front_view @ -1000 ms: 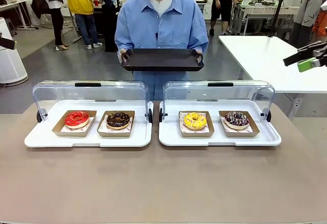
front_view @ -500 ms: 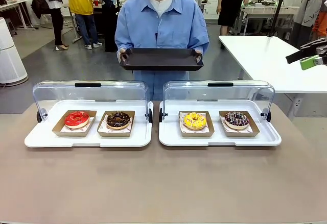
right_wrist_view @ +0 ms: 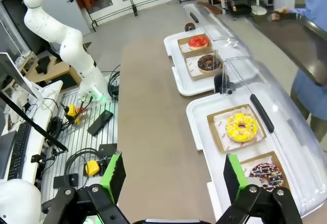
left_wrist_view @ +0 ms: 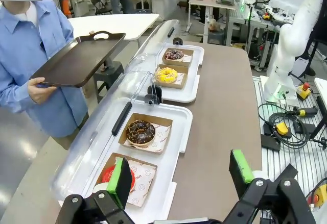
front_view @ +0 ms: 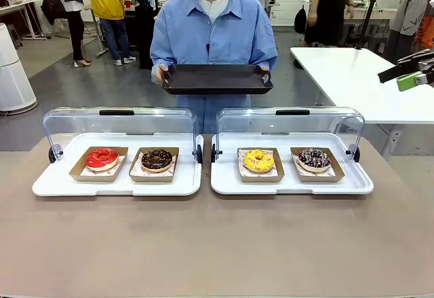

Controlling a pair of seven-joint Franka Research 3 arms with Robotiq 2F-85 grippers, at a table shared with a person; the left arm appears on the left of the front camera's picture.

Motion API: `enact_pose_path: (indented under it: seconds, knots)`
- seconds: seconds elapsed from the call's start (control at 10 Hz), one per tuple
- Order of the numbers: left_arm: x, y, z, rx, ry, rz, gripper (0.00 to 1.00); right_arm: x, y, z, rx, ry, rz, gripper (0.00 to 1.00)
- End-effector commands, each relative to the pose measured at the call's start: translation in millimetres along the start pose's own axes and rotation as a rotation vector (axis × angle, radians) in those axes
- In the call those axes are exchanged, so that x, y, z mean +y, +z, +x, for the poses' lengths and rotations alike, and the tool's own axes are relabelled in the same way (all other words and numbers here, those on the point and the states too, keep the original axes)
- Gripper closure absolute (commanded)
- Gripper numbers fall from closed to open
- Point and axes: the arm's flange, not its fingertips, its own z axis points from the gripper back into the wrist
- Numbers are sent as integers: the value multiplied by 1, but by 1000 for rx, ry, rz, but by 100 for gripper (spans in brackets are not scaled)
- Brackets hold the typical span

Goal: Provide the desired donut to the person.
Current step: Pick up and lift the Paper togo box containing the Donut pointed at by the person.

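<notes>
Donuts sit untouched along the desk's [front_view: 217,244] far edge: red donut [front_view: 102,157], chocolate donut [front_view: 156,159], yellow donut [front_view: 258,160], sprinkled donut [front_view: 314,157]. Over the last second the person [front_view: 213,26] has only steadied the dark tray [front_view: 217,79]; no choice is signalled yet. Left gripper [left_wrist_view: 181,170] and right gripper [right_wrist_view: 173,174] hang wide open, empty.

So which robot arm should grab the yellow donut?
Probably the right: the yellow donut sits in the tray on its side, near the open right gripper. The left gripper hangs by the red donut, farther off.

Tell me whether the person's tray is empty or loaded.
Empty: the tray shows a bare dark surface in the left wrist view.
</notes>
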Motion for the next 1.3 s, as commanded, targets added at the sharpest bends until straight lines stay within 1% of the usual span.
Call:
enact_pose_path:
  seconds: [0.0,1.2]
  knots:
    - [0,4,-1,-7,1,6,0,0,2,-1,-3,-1,-6,0]
    - [0,4,-1,-7,1,6,0,0,2,-1,-3,-1,-6,0]
